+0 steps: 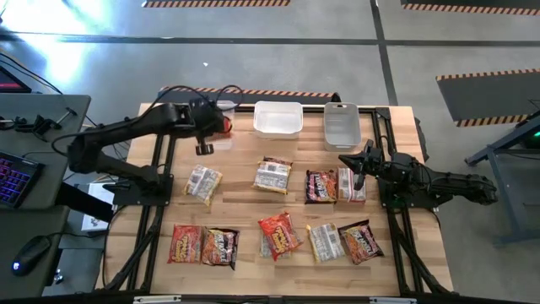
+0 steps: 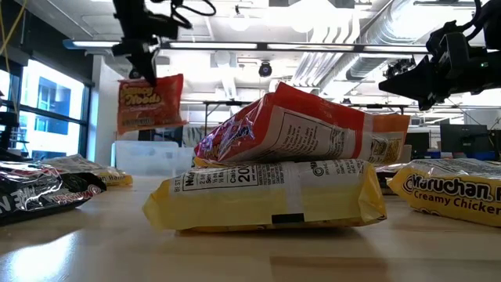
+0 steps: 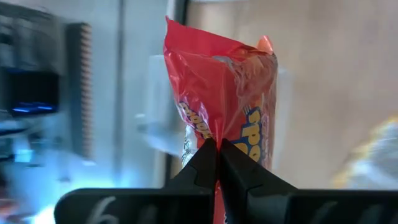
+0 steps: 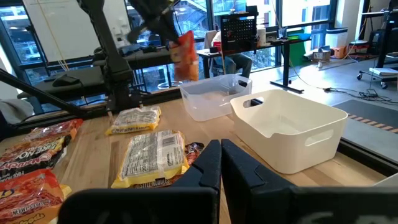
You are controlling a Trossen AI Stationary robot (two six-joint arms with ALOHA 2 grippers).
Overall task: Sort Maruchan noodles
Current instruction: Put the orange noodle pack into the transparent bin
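My left gripper (image 1: 207,128) is raised over the table's far left part and shut on a red-orange noodle packet (image 2: 150,102), which hangs in the air in front of a clear tub (image 2: 145,157). The same packet (image 4: 185,55) shows far off in the right wrist view. My right gripper (image 4: 221,157) is shut and empty, raised above a pale packet (image 1: 351,184) at the table's right. Several other packets lie flat on the table: yellow (image 1: 203,183), dark brown (image 1: 321,186) and red (image 1: 279,233), that red one resting on a yellow one (image 2: 266,194). My left gripper pinches the red-orange packet between its two fingertips (image 3: 208,160) at the crimped edge (image 3: 219,138) of one end, coming from above. The packet is lifted clear and hangs below the fingers with its printed face upright (image 2: 149,106).
A white tub and a clear one stand at the far edge, in the middle (image 1: 278,118) and to its right (image 1: 342,125). A third tub lies partly under the left gripper (image 1: 224,108). Packets fill the near half of the table. A keyboard (image 1: 13,179) and mouse sit on a side desk left.
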